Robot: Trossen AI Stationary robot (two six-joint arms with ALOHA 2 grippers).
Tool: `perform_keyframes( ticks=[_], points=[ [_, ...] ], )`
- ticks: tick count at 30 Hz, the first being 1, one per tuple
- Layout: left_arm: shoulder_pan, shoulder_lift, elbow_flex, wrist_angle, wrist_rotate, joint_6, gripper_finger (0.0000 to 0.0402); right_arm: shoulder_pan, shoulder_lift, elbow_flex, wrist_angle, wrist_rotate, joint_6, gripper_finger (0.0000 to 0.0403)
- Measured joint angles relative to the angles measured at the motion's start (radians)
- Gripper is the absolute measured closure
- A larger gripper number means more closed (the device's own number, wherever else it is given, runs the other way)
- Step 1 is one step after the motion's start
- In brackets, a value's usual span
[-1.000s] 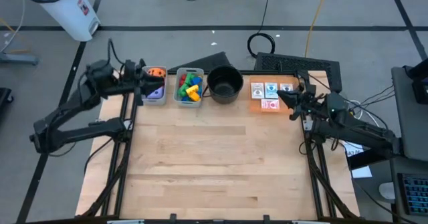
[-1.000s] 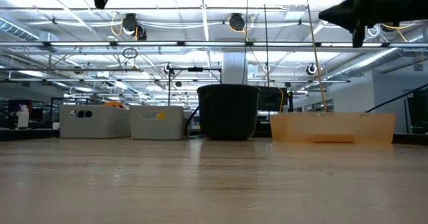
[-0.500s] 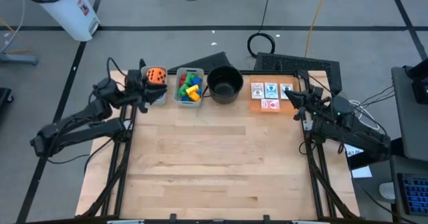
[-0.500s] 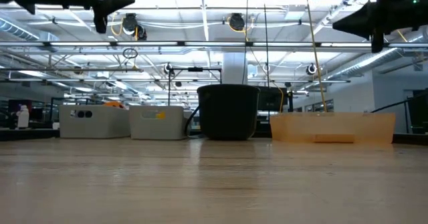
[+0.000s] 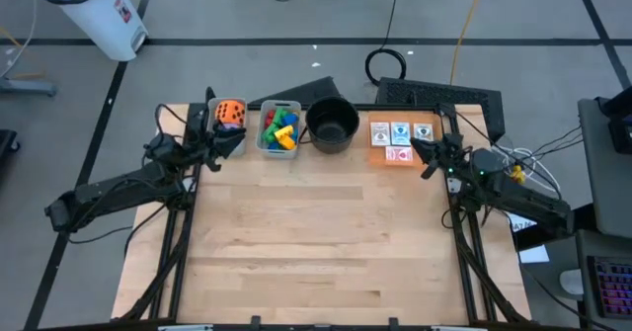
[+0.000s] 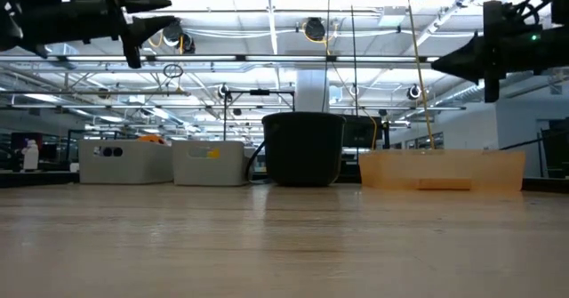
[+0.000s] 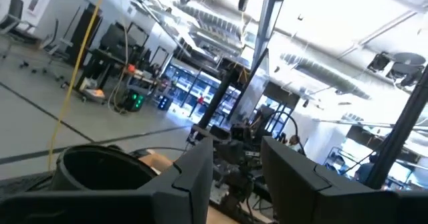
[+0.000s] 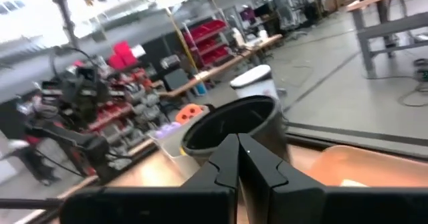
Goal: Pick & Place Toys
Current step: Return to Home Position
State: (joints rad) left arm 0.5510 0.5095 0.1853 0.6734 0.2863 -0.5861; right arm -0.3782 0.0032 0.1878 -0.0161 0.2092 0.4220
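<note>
Up off the table (image 5: 316, 242), my left tool (image 5: 210, 145) hangs at the far left, just beside the near edge of the left grey bin (image 5: 229, 125). Its two fingers stand apart with clear space and nothing between them, as my left wrist view shows. My right tool (image 5: 425, 159) hangs on the opposite side, also raised, close to the near right corner of the orange bin (image 6: 442, 169). Its fingers are pressed together on nothing. Outward from the left tool, the orange die (image 5: 230, 112) lies in the left grey bin. Next along the back row, the right grey bin (image 5: 279, 107) holds the blocks (image 5: 280, 130), a loose heap of yellow, green, blue and red. Beside it stands the round black pot (image 5: 332, 124); I cannot see anything inside it. Last in the row, the orange bin holds the picture cards (image 5: 400, 131): three lie side by side, with a red one nearer the table's middle.
</note>
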Motion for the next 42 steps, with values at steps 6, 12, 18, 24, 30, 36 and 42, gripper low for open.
perform_keyframes(
  ticks=[6, 12, 18, 24, 30, 36, 42],
  points=[
    [-0.002, 0.001, -0.015, -0.088, 0.0, 0.052, 0.027, 0.0, 0.002, -0.095, 0.123, -0.026, -0.029, 0.0402],
    [-0.002, 0.0, -0.016, -0.144, 0.0, 0.055, 0.027, 0.0, 0.002, -0.12, 0.164, -0.057, -0.029, 0.0402],
    [-0.002, 0.001, -0.016, -0.15, 0.001, 0.039, 0.027, 0.0, 0.002, -0.122, 0.166, -0.055, -0.022, 0.0399],
    [-0.002, 0.001, -0.016, -0.148, 0.001, 0.037, 0.027, 0.0, 0.002, -0.124, 0.164, -0.054, -0.022, 0.0399],
    [-0.002, 0.001, -0.015, -0.148, 0.002, 0.064, 0.027, 0.0, 0.002, -0.125, 0.164, -0.054, -0.022, 0.0399],
    [-0.034, -0.087, -0.015, -0.198, -0.004, 0.064, 0.027, 0.0, 0.002, -0.125, 0.164, -0.054, -0.022, 0.0399],
    [-0.091, -0.22, -0.015, -0.207, -0.005, 0.06, 0.027, 0.0, 0.002, -0.126, 0.164, -0.054, -0.022, 0.0399]
  ],
)
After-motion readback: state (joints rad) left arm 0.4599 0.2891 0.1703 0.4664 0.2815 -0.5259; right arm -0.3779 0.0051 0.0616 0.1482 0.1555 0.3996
